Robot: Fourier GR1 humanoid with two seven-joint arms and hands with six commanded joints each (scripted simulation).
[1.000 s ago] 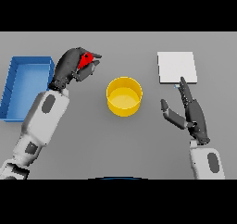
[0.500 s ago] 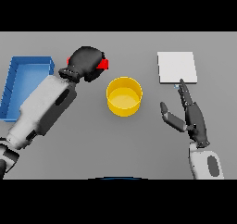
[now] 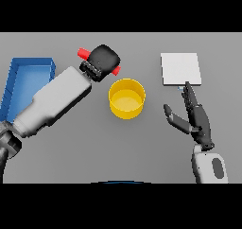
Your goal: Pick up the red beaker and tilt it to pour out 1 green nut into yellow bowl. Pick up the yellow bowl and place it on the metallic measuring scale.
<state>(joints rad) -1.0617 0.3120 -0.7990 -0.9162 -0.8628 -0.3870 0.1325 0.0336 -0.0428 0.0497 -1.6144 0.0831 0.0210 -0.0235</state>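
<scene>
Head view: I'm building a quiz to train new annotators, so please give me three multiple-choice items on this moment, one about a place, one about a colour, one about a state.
1. Where does the flat square metallic measuring scale lie relative to the round yellow bowl?
A. to the robot's right and farther back
B. to the robot's left
C. under the bowl

2. What colour is the rectangular tray at the robot's left?
A. green
B. blue
C. white

3. How is the red beaker held?
A. standing free on the grey table
B. lying in the tray
C. gripped in the left robot hand, turned on its side, beside the bowl

Answers: 1 A, the scale sits right of and beyond the bowl, apart from it. 2 B, its walls are blue. 3 C, red ends stick out either side of the curled fingers; the right robot hand is open, holding nothing.
</scene>
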